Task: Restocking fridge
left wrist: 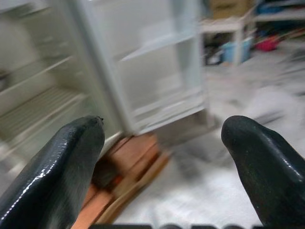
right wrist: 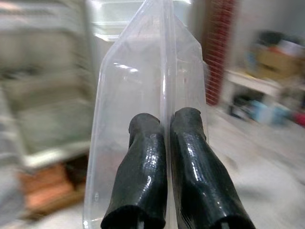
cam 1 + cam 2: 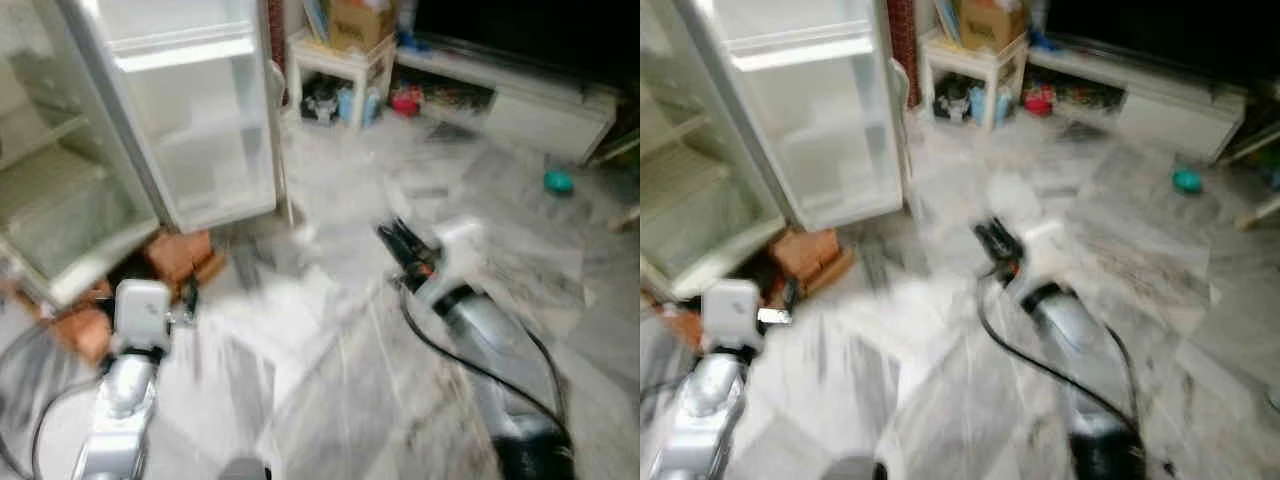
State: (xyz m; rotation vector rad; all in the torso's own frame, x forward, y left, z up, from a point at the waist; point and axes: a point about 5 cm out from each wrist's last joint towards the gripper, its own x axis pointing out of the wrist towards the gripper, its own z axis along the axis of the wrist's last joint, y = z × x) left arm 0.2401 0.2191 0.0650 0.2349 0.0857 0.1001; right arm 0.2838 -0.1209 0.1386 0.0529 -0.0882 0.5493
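Right wrist view: right gripper (image 2: 164, 124) with both black fingers (image 2: 143, 167) pressed together, pinching the flat edge of a clear, thin plastic container (image 2: 152, 81) held upright ahead of the wrist; contents not discernible through the plastic. Head views blurred. Same gripper (image 3: 395, 238) seen over the grey marbled tile floor (image 3: 330, 400) mid-room, silver right arm (image 3: 480, 330) trailing a black cable; container a pale smear just beside the fingertips. Left wrist view: left gripper (image 1: 162, 133) with fingers (image 1: 57, 167) spread wide apart, nothing between them, aimed toward the white fridge (image 1: 47, 95). Left arm (image 3: 125, 385) low at the left edge of the floor, white wrist block near the fridge base. Fridge standing open at the far left corner of the floor: white door (image 3: 195, 110) swung out, door shelves pale and bare-looking, interior wire shelves (image 3: 50, 190) blurred. Fridge body resting on stacked orange-red bricks (image 3: 175, 255) on the floor. Beyond the door: small white side table (image 3: 340, 60) bearing a brown cardboard box (image 3: 360, 22), dark and blue items under it. Long low white cabinet (image 3: 520, 100) along the far right edge of the floor. Small teal object (image 3: 558, 181) on the floor before the cabinet, well apart from both grippers.
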